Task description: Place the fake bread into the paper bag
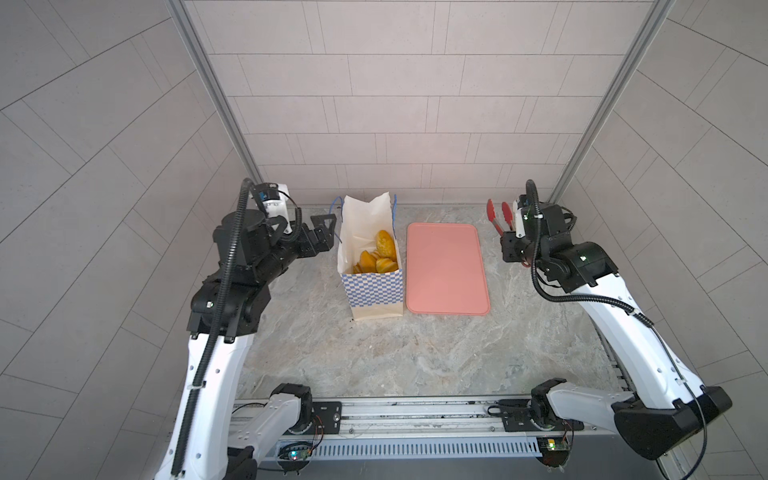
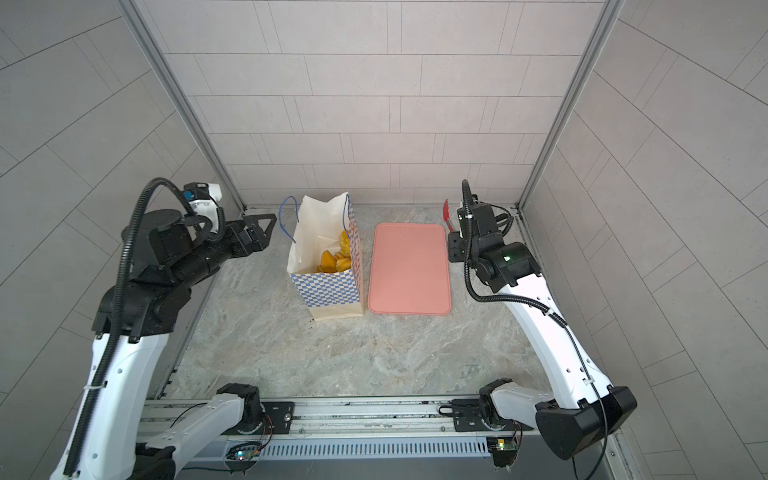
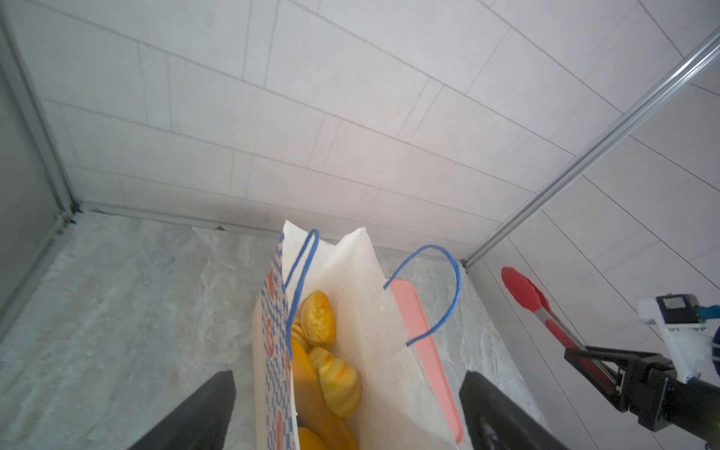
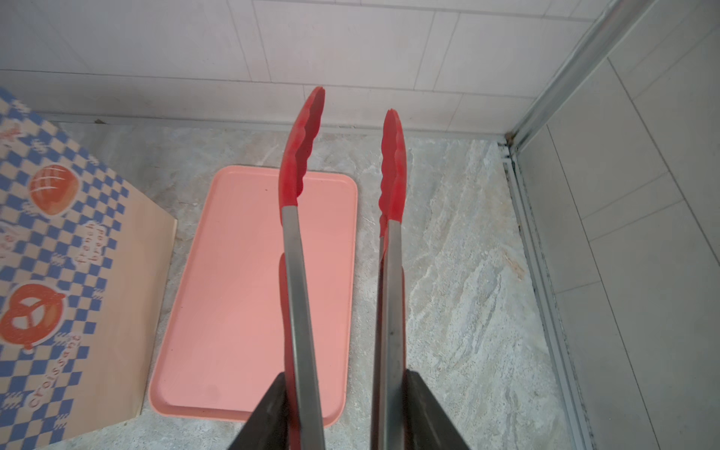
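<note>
The paper bag (image 1: 372, 291) (image 2: 327, 291) stands upright and open at the back left, its blue cord handles up. Several golden pieces of fake bread (image 1: 381, 254) (image 2: 337, 258) (image 3: 337, 376) lie inside it. My left gripper (image 1: 328, 232) (image 2: 266, 232) (image 3: 348, 376) is open just left of the bag's top, holding nothing. My right gripper (image 1: 509, 236) (image 4: 346, 389) is shut on the steel arms of the red tongs (image 1: 498, 215) (image 4: 304, 156) to the right of the tray. The tongs' red tips stand apart with nothing between them.
A flat pink tray (image 1: 446, 270) (image 2: 409, 270) (image 4: 233, 292) lies bare right beside the bag. Tiled walls and metal corner posts close in the back and both sides. The marble tabletop (image 1: 395, 353) stretches forward to the rail at the front edge.
</note>
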